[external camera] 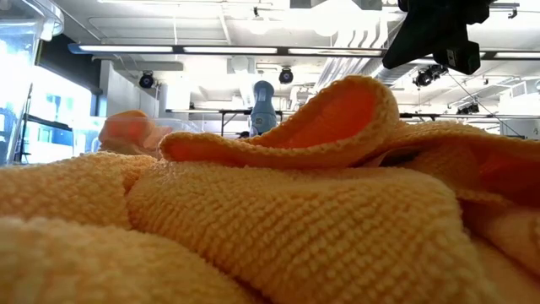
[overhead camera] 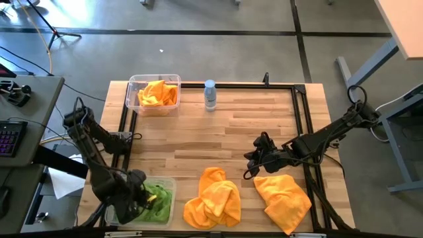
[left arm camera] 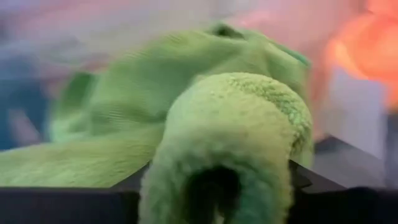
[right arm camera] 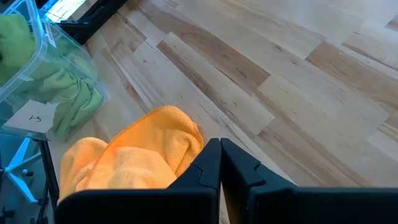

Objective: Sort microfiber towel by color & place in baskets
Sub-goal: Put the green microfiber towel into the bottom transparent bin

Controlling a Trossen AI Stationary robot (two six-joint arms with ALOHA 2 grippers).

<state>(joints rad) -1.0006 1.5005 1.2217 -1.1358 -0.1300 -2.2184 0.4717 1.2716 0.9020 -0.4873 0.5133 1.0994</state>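
**Green towel in my left hand, over the near basket**

My left hand (overhead camera: 132, 192) grips a lime green towel (left arm camera: 230, 137) inside the near basket (overhead camera: 168, 182). My right hand (overhead camera: 254, 158), fingers closed on nothing, hangs above the worktop (overhead camera: 225, 129) between two orange towels (overhead camera: 213, 198) (overhead camera: 283, 193). Another orange towel (overhead camera: 158, 94) lies in the far basket (overhead camera: 132, 82).

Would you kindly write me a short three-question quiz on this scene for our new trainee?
1. True or false: the basket beside the water bottle holds a green towel.
2. How many orange towels lie loose on the table?
3. Which is at the green towel's basket: A left pincer, B right pincer?
Key: 1 false, its towel is orange; 2 two; 3 A.
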